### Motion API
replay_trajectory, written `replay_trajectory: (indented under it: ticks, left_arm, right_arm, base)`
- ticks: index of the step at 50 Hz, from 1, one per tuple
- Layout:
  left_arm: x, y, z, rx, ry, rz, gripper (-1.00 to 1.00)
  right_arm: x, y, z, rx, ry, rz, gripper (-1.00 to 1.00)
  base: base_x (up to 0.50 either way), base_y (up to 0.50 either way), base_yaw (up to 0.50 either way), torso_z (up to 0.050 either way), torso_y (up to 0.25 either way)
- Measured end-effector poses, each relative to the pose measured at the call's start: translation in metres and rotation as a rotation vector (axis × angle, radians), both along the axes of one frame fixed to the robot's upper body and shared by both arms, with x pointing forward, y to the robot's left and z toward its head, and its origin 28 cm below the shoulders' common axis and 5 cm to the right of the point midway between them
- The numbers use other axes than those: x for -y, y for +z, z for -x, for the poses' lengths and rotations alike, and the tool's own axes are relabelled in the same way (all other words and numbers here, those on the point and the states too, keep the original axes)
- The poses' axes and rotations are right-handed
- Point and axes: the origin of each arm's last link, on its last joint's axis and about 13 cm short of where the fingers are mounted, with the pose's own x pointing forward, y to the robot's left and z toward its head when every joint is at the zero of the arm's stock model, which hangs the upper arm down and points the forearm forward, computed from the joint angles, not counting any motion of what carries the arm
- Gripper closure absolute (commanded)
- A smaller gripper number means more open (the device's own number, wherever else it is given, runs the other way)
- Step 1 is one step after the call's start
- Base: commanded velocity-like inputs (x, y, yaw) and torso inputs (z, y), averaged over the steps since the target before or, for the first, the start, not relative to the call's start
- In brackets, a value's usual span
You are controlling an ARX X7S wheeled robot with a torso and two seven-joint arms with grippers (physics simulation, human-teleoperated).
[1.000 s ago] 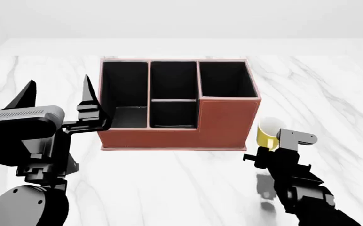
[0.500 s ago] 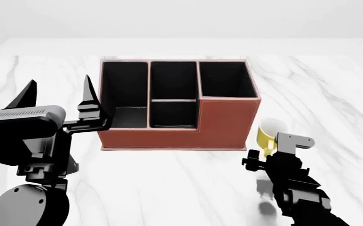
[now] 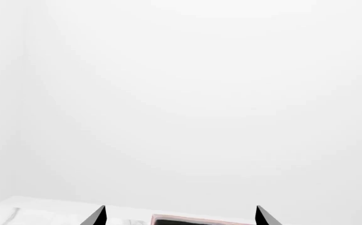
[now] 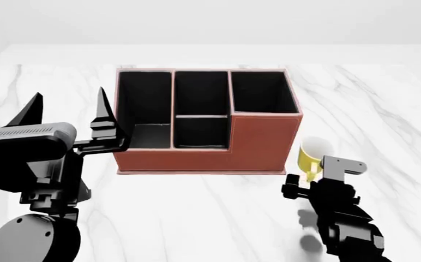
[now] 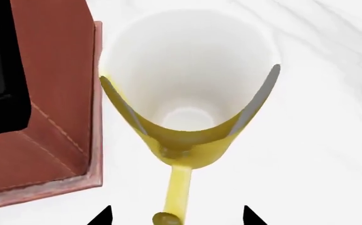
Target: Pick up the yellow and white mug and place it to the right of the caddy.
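The marble table (image 4: 218, 213) fills the head view, white with grey veins, running out to a pale far wall. On it the caddy (image 4: 208, 121) is the biggest thing: a reddish-brown organiser box with black-lined compartments, its far-right corner section standing taller than the rest.

Next in size are the two black arms. The left gripper (image 4: 66, 112) hovers near the caddy's left side with its two pointed fingers spread wide and nothing between them; in the left wrist view only the fingertips and a strip of the caddy's rim (image 3: 201, 219) show against blank wall.

The right gripper (image 4: 314, 176) sits low on the near-right side, just in front of the yellow and white mug (image 4: 312, 152). In the right wrist view its two dark fingertips stand apart on either side of the mug's handle, clear of the mug body, so it reads as released, holding nothing.

The mug (image 5: 190, 96) stands upright on the table just beside the caddy's (image 5: 40, 108) right wall, close but with a thin gap showing, its yellow loop handle pointing back toward the gripper.

By the look of it the placing step is essentially done, since the mug already rests to the right of the caddy. What remains is probably a clean retreat: drawing the right gripper straight back and up along the handle's line without hooking the handle or nudging the mug into the caddy.
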Motion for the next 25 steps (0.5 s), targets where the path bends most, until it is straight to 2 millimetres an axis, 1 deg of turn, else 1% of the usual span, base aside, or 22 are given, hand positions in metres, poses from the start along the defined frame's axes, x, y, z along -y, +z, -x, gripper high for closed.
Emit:
replay_trajectory:
  ticks: [12, 25]
  left_arm:
    - [0.0, 0.0, 0.001, 0.001, -0.002, -0.001, -1.0]
    - [0.0, 0.001, 0.002, 0.004, -0.002, 0.001, -1.0]
  right_arm:
    - [0.0, 0.006, 0.019, 0.059, -0.028, -0.006, -1.0]
    - [-0.002, 0.018, 0.042, 0.1, -0.048, 0.019, -1.0]
  base:
    - [0.0, 0.0, 0.0, 0.0, 0.0]
    - [0.0, 0.0, 0.0, 0.0, 0.0]
